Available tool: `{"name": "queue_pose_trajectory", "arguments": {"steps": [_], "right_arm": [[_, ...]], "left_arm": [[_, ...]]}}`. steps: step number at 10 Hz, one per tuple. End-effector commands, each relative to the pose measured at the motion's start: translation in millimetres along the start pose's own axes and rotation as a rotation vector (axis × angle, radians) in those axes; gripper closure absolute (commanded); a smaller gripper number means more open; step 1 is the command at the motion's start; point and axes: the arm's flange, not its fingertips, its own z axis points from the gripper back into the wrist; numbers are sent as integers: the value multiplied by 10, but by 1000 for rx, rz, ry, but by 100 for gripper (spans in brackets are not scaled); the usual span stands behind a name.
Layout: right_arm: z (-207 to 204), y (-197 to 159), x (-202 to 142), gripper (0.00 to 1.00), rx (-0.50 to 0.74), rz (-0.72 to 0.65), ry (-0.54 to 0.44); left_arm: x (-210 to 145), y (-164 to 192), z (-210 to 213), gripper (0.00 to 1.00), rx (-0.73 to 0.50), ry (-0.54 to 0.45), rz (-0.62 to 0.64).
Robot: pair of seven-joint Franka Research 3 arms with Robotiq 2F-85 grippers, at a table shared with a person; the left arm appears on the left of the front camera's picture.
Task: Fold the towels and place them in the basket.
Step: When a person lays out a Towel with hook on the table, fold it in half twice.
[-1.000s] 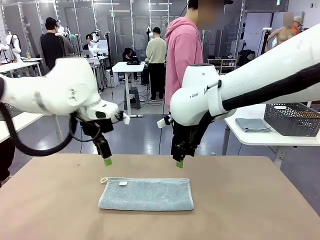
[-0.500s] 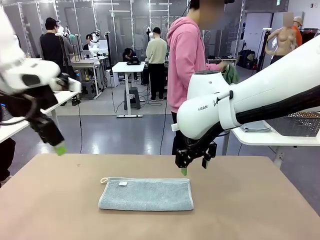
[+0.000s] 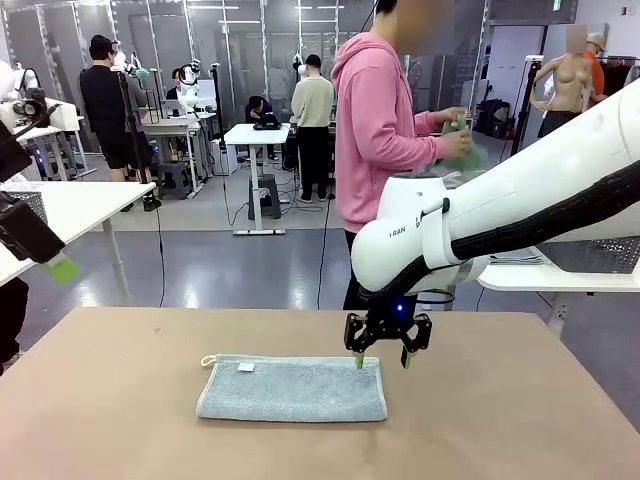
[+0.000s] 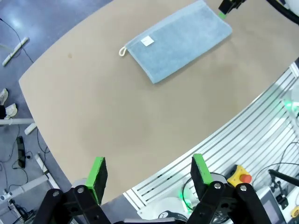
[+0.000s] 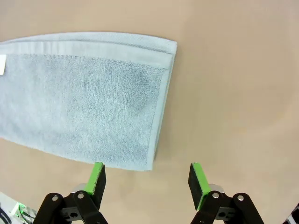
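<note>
The left gripper is hanging at the far left, off the left edge of the brown table and well apart from the cloth. In the left wrist view its green pads are standing spread wide with nothing between them, looking down on the table's edge from high up. Near the middle of the table, the pale blue-grey towel is lying flat as a long, doubled-over strip, its white corner loop pointing left and a small white label showing on top. At the towel's right end the right gripper is hovering low, jaws wide apart and gripping nothing. One green fingertip is well above the towel and the other is over bare table just to the right; the tip is not touching the cloth. In the right wrist view the towel's short end is running between the two pads. Behind the table's far side, a person in a pink hoodie is standing turned to the right. At far right, a dark mesh basket is peeking out under the right arm on a white side table.
</note>
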Motion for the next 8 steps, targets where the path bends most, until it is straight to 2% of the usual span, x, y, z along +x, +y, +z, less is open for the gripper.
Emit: {"name": "queue_pose_trajectory", "arguments": {"steps": [1,4,6,7,8], "right_arm": [[70,-1,5,11,-13,5,-7],[9,6,1,11,0,1,0],[-328,30,167,11,-31,-118,-21],[-416,12,214,11,-69,-147,-32],[-525,13,237,11,-52,-152,-25]], "left_arm": [[84,-33,-73,10,-19,16,-8],[84,-33,-73,10,-19,16,-8],[84,-33,-73,10,-19,16,-8],[84,-33,-73,10,-19,16,-8],[84,-33,-73,10,-19,16,-8]]}}
